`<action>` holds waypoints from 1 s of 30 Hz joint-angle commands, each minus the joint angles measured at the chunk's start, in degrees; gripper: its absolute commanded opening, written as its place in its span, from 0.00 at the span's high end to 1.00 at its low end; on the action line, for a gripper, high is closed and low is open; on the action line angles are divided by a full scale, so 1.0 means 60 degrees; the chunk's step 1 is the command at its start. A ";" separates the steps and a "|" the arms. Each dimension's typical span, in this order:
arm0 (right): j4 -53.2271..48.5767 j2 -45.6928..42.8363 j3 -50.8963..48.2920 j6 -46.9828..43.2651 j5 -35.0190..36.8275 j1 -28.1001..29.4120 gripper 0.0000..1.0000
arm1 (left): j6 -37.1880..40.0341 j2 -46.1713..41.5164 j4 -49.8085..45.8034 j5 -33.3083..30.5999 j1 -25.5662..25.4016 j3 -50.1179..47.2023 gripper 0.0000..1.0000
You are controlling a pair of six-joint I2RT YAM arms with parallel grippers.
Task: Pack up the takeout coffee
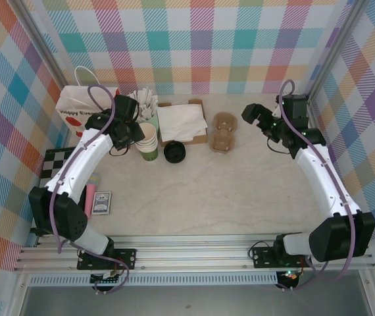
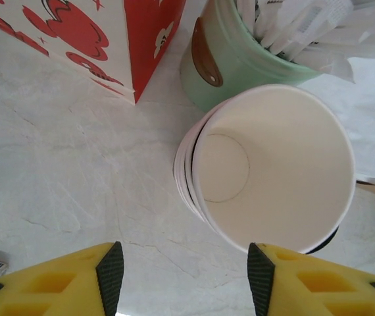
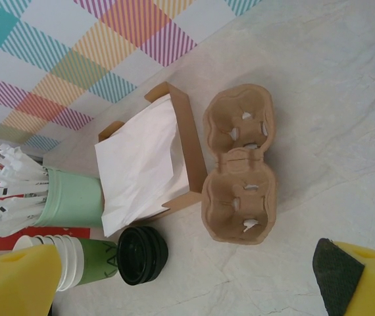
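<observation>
Top external view: left end effector [image 2: 184, 270], jaws apart and empty, poised at the cup stack [image 1: 147, 137], presumably to free a green cup [image 3: 99, 263]. Its black lid [image 1: 174, 153] sits adjacent on the desk [image 1: 240, 191]. Right end effector [image 1: 254, 116] open, near the carrier [image 1: 222, 131].

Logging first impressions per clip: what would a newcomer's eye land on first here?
The left gripper hovers open over a stack of white cups at the back left. Right of the stack sits a black lid, and further right a brown cup carrier at the back centre.
</observation>
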 commanded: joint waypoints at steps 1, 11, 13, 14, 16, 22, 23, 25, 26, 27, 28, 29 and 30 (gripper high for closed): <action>-0.0167 0.0260 0.0346 0.0180 0.0041 -0.0020 0.00 | 0.0061 0.0362 -0.0236 -0.0002 -0.0065 0.0405 0.45; -0.0218 0.0951 0.0752 0.0260 -0.0031 -0.0020 0.00 | 0.0156 0.1104 -0.0223 -0.0190 -0.0065 0.0841 0.60; -0.0231 0.1008 0.0744 0.0275 -0.0026 -0.0028 0.00 | 0.0180 0.1221 -0.0273 -0.0213 -0.0069 0.0909 0.65; -0.0261 0.1028 0.0748 0.0275 -0.0018 -0.0020 0.00 | 0.0173 0.1255 -0.0262 -0.0197 -0.0069 0.0920 0.68; -0.0303 0.1043 0.0803 0.0263 0.0027 -0.0020 0.00 | 0.0187 0.1327 -0.0245 -0.0174 -0.0067 0.0927 0.69; -0.0323 0.0997 0.0836 0.0286 0.0056 -0.0020 0.00 | 0.0286 0.1552 -0.0314 -0.0168 -0.0068 0.1040 0.79; -0.0343 0.0999 0.0850 0.0290 0.0057 -0.0020 0.00 | 0.0306 0.1571 -0.0306 -0.0172 -0.0069 0.1053 0.80; -0.0391 0.0999 0.0866 0.0343 0.0118 -0.0020 0.00 | 0.0333 0.1571 -0.0330 -0.0179 -0.0069 0.1071 0.81; -0.0375 0.0999 0.0851 0.0370 0.0135 -0.0017 0.00 | 0.0363 0.1571 -0.0353 -0.0202 -0.0069 0.1096 0.82; -0.0364 0.0992 0.0836 0.0375 0.0148 -0.0020 0.00 | 0.0385 0.1562 -0.0372 -0.0221 -0.0065 0.1110 0.83; -0.0363 0.1010 0.0837 0.0392 0.0155 -0.0020 0.00 | 0.0409 0.1556 -0.0420 -0.0239 -0.0061 0.1126 0.86; -0.0371 0.1014 0.0855 0.0406 0.0145 -0.0020 0.00 | 0.0432 0.1556 -0.0441 -0.0263 -0.0069 0.1143 0.89; -0.0364 0.1027 0.0851 0.0407 0.0145 -0.0021 0.00 | 0.0456 0.1549 -0.0470 -0.0271 -0.0062 0.1141 0.91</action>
